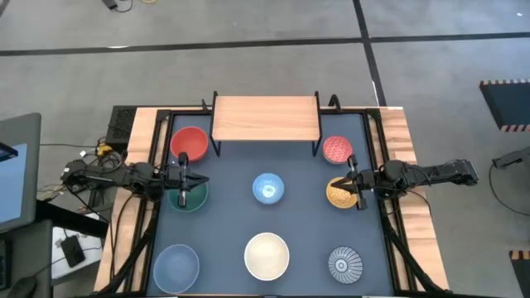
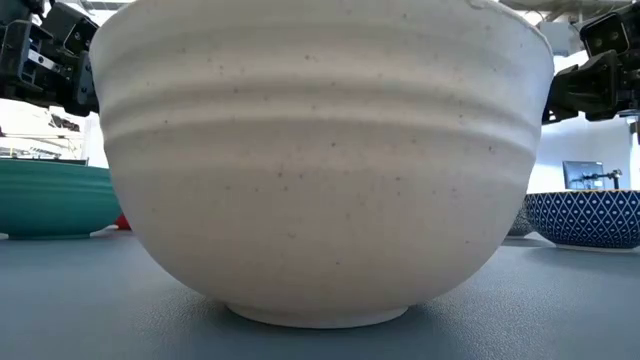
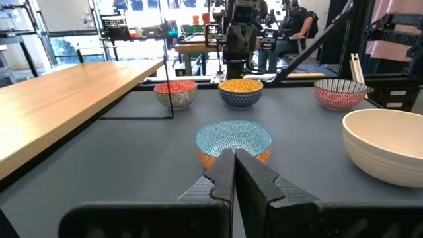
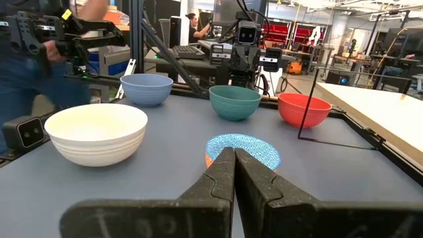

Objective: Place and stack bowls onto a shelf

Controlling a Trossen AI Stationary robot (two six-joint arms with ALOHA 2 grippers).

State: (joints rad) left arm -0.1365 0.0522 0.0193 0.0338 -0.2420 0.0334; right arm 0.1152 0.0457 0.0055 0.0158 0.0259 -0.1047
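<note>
From above, your shelf stands bare at the table's far edge, eight bowls spread below it. Level view: the cream bowl fills it. Wrist views: left gripper and right gripper pinched together, holding nothing.

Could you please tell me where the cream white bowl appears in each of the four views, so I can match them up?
High view: the cream white bowl sits at the table's near edge, bottom centre.
Low view: it fills nearly the whole picture.
Left wrist view: it is at the right edge.
Right wrist view: it is at left.
Shared landmark: the light blue patterned bowl at the table's middle, seen in all but the low view.
</note>
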